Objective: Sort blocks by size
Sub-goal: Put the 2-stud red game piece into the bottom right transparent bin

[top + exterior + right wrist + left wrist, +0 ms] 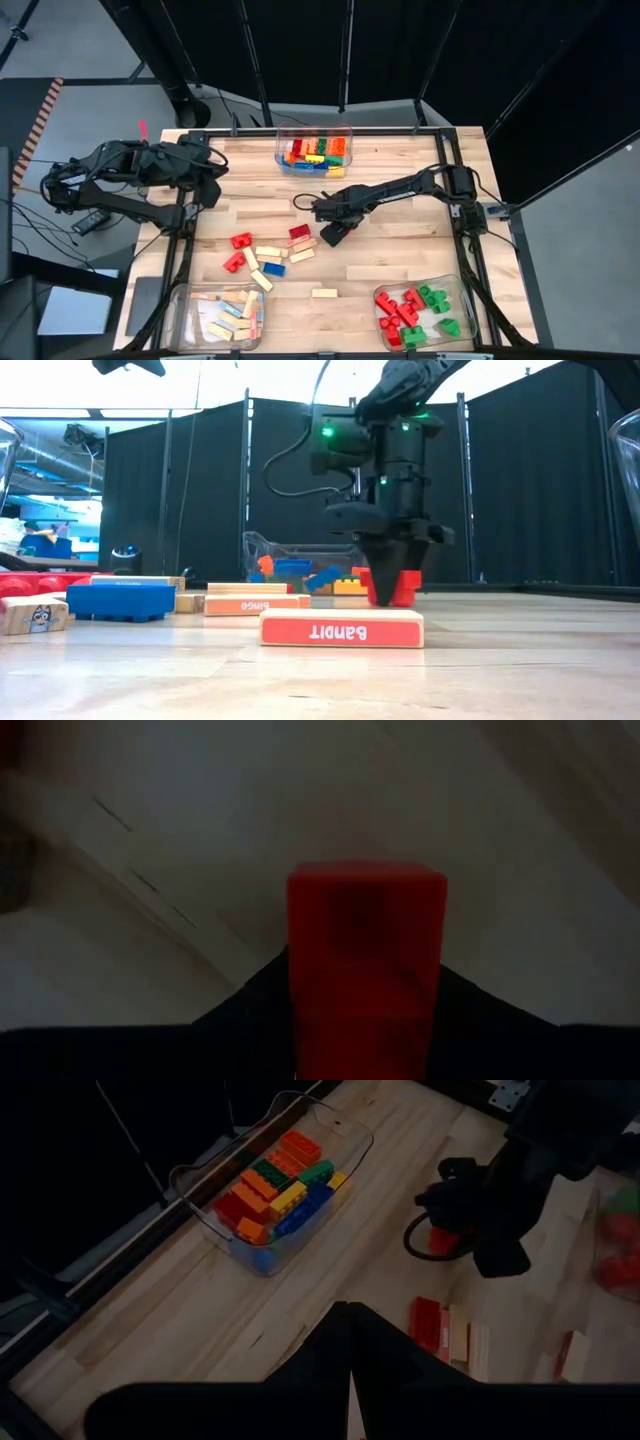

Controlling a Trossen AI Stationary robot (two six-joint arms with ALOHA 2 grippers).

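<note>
Right gripper [388,596] is down at the table near centre, fingers set either side of a small red block [365,955]. In the low view the block sits between the fingertips with its base on or just above the wood; whether the pads actually touch it I can't tell, the wrist view is too dark. Jaws are narrow, about block width.

Left gripper [350,1370] is parked at 10 o'clock, high over the table's left part, fingers pressed together, holding nothing.

Blocks, clock positions on the table in the high view:
- 12 o'clock: clear bin [283,160] at the far edge, full of mixed bricks [315,152], red, orange, yellow, green and blue.
- 7 o'clock: clear bin [180,318] with pale wooden bars [228,312].
- 5 o'clock: clear bin [467,310] with small red bricks [400,312] on its left side and small green bricks [436,302] on its right.
- Loose cluster just left of centre toward 8 o'clock: two red bricks [240,241], a larger red brick [299,233] just beside the right gripper, a blue brick [274,268], several tan bars [270,252] lying among them.
- One tan bar [323,293] lies alone at 6 o'clock, well apart from the cluster. In the low view its red face with upside-down white lettering is nearest the camera.

Table [400,265] is light wood planking.
</note>
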